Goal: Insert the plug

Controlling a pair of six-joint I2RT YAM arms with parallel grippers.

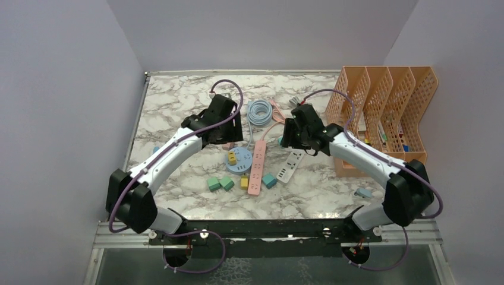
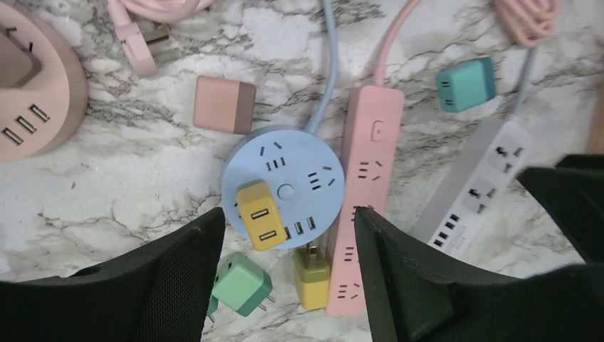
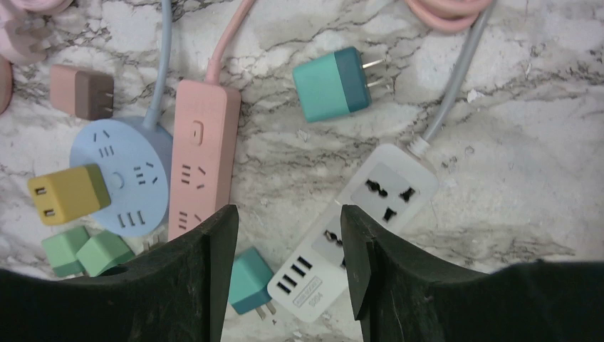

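Note:
A yellow plug [image 2: 258, 215] stands inserted in the round blue socket hub [image 2: 285, 171], near its lower left rim. My left gripper [image 2: 288, 215] hovers above it, open, holding nothing; the plug sits apart from both fingers. From above, the plug [image 1: 232, 157] and hub [image 1: 241, 161] lie just in front of the left gripper [image 1: 224, 132]. My right gripper [image 3: 288, 215] is open and empty over the white power strip [image 3: 370, 206]; a teal plug [image 3: 251, 279] lies loose beside its left finger. The right wrist view also shows the yellow plug [image 3: 68, 194] seated on the hub [image 3: 125, 174].
A pink power strip [image 2: 367, 157] lies right of the hub. Loose around them are a second yellow plug [image 2: 312, 276], a green plug [image 2: 242, 283], a teal plug [image 2: 466, 84] and a pink-brown plug [image 2: 224, 105]. Orange file racks [image 1: 380, 113] stand right; coiled cables [image 1: 260, 111] lie behind.

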